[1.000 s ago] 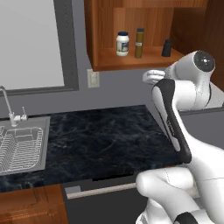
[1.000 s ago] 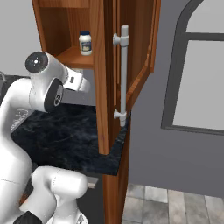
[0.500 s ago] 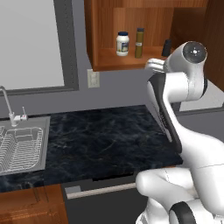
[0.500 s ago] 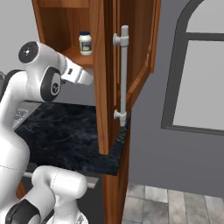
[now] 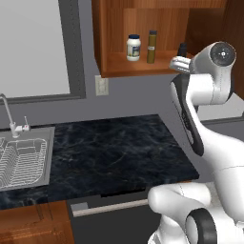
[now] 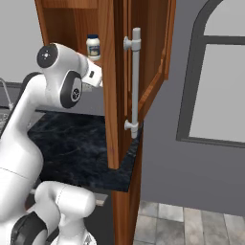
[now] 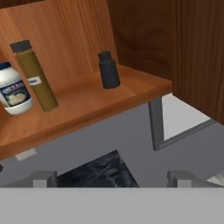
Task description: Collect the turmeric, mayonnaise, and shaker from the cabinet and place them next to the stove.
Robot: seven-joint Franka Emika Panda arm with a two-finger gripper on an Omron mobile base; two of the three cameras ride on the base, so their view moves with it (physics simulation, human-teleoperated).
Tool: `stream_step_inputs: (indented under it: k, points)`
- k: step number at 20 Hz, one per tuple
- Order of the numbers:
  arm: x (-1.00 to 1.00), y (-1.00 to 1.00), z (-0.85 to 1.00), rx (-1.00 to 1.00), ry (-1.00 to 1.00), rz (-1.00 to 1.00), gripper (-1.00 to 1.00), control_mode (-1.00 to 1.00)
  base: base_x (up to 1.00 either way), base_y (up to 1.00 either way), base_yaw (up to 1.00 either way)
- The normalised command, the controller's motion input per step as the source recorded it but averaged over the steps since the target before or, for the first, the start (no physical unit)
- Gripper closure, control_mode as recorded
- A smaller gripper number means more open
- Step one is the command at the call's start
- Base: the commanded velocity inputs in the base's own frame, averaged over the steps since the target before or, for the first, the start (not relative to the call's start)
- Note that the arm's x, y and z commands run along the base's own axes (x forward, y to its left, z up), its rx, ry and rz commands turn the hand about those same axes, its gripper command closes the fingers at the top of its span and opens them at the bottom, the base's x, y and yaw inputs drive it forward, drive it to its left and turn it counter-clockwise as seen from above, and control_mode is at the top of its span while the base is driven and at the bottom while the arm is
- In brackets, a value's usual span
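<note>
The cabinet (image 5: 143, 66) stands open, with three things on its shelf. The mayonnaise (image 5: 134, 47) is a squat white jar with a blue lid, on the left. The slim olive turmeric (image 5: 152, 46) stands just right of it. The small dark shaker (image 5: 182, 49) is further right. My gripper (image 5: 180, 62) hangs just in front of the shelf's edge, before the shaker, touching nothing. In the hand view its fingertips (image 7: 43, 178) stand wide apart and open, with the mayonnaise (image 7: 13, 94), turmeric (image 7: 37, 76) and shaker (image 7: 108, 70) ahead and above. The stove is out of view.
A dark marble counter (image 5: 119, 152) lies below the cabinet, and a steel sink (image 5: 24, 162) with a rack sits at its left. The open cabinet door (image 6: 148, 57) with its long bar handle (image 6: 135, 81) juts out beside the arm. A window (image 5: 33, 43) fills the wall on the left.
The arm has risen, and the hand has moved up and in toward the cabinet shelf. The jaws stayed wide. The bottles have not moved.
</note>
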Motion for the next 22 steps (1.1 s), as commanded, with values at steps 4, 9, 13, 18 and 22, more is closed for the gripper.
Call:
stream_step_inputs:
  k: [4,9,13,18,22]
  points:
    - [0.26,-0.33,-0.01,-0.04,-0.08,-0.01,-1.00,-1.00,0.00,0.00,0.00]
    - [0.34,-0.07,-0.03,-0.07,0.03,0.00,-1.00,-1.00,0.00,0.00,0.00]
    - [0.11,0.00,0.08,-0.08,-0.01,0.00,-1.00,-1.00,0.00,0.00,0.00]
    - [0.00,0.00,0.12,-0.08,-0.07,0.00,-1.00,-1.00,0.00,0.00,0.00]
    - [0.00,0.00,0.05,-0.04,-0.09,0.00,-1.00,-1.00,0.00,0.00,0.00]
